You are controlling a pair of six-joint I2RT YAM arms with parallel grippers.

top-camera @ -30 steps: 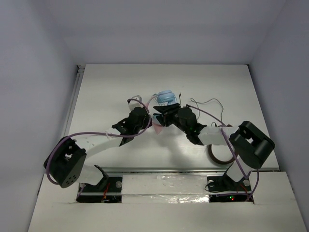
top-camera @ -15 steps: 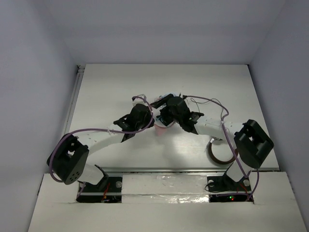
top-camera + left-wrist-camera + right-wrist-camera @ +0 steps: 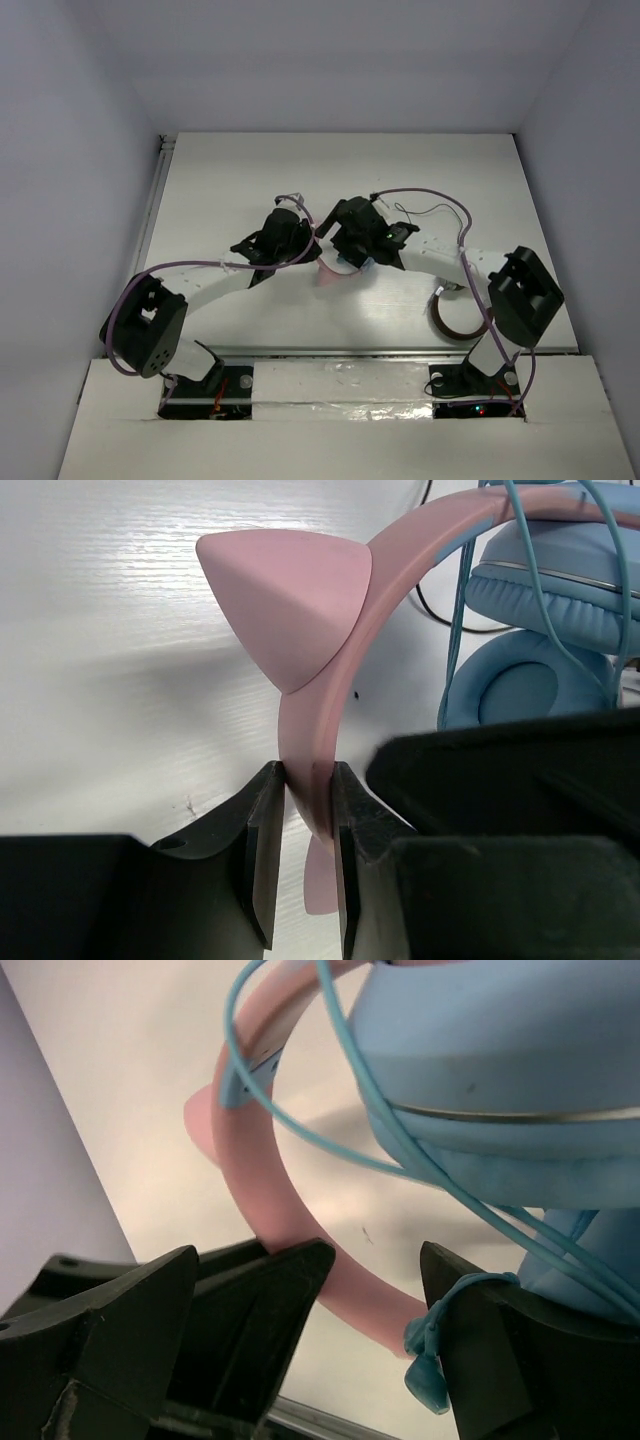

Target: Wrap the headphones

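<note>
Showing the over-ear headphones (image 3: 300,610) (pink headband, light-blue round earcups) at the middle of the white counter (image 3: 120,630), between both arms. Left gripper (image 3: 307,780) — jaws clamped on the pink headband just below its triangular cat-ear. Right gripper (image 3: 375,1260) — jaws apart, straddling the headband's lower curve. The thin light-blue cable (image 3: 427,1378) loops over the earcups, with its knotted end hanging beside one right finger. A brown tape roll (image 3: 438,318) lies near the right arm.
</note>
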